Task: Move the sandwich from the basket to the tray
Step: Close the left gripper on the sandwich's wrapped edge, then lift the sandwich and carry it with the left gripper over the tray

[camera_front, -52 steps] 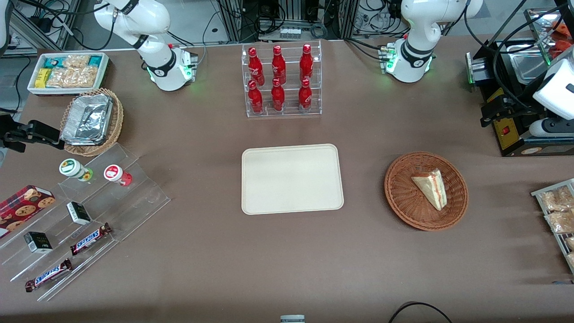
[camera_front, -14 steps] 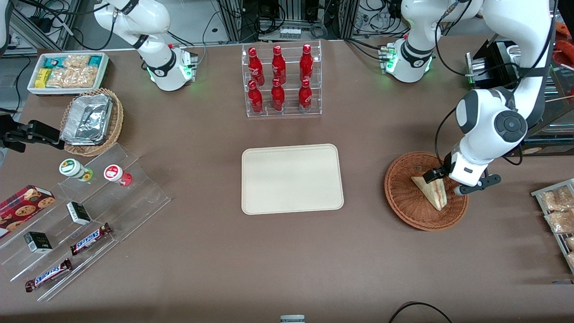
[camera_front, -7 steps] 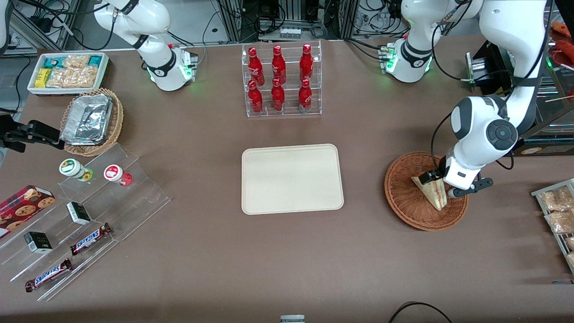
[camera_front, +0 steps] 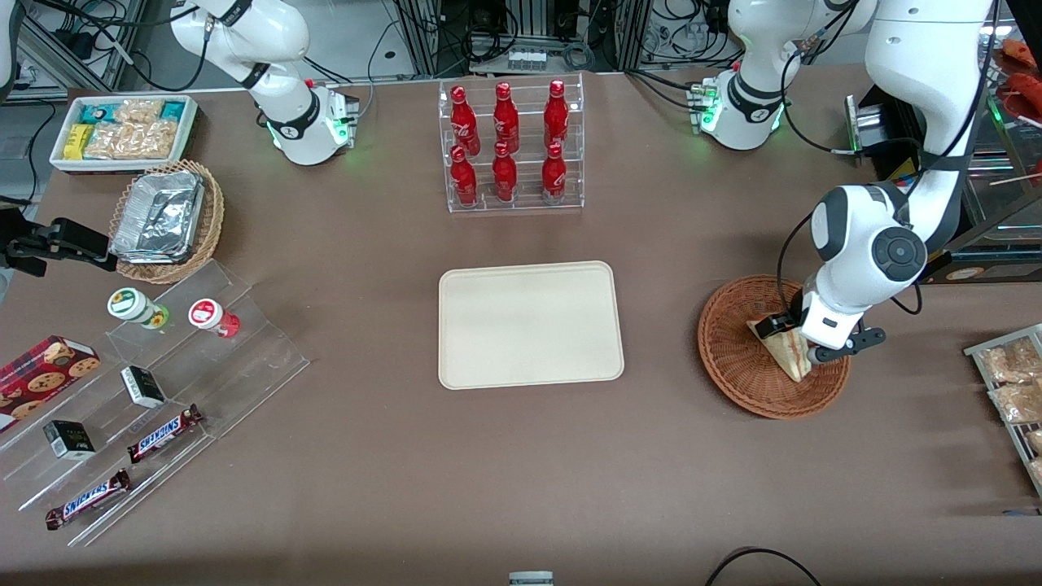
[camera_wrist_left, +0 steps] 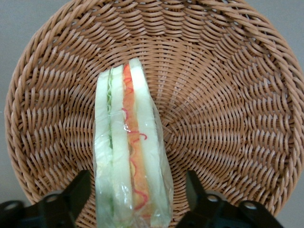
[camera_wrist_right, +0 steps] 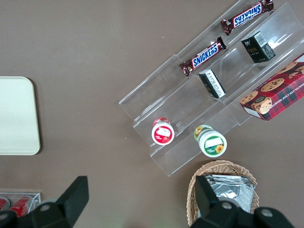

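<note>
End effector [camera_wrist_left: 132, 202] sits wide open down in the basket [camera_wrist_left: 228, 109], fingers [camera_wrist_left: 64, 202] straddling the sandwich [camera_wrist_left: 130, 156], gaps both sides.

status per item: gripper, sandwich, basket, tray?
gripper: open, down in the basket, one finger on each side of the sandwich, not closed on it
sandwich: wrapped, standing on edge in the basket, cut edge up, not lifted
basket: on the table toward the working arm's end, holds the sandwich
tray: flat on the table, nothing on it
</note>
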Robot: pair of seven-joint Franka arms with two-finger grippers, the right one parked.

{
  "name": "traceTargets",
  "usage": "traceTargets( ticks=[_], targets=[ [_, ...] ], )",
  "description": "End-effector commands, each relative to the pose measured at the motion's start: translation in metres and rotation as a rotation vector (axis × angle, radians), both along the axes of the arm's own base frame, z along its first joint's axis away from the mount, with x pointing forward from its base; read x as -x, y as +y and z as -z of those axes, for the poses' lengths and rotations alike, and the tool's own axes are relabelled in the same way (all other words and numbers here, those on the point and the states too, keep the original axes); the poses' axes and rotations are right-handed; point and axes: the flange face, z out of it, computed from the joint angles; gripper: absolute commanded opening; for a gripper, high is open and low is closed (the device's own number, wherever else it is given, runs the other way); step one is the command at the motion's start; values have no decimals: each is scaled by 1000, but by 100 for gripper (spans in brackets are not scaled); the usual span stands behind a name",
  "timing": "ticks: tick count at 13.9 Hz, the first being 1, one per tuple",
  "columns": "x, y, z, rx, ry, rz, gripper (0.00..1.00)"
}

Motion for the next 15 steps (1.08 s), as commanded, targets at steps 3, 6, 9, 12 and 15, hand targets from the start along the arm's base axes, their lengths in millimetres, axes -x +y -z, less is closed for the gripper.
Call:
traceTargets(
  ticks=[3, 6, 9, 12, 15],
  targets=[
    [5, 1, 3, -10, -2, -10, 19],
    [3, 1, -9, -11, -13, -6, 0],
    [-5, -8, -50, -17, -9, 16, 0],
    [-20, -40, -107, -43, 11, 81, 0],
    [-34, -89, -166, -49, 35, 148, 0]
  ],
)
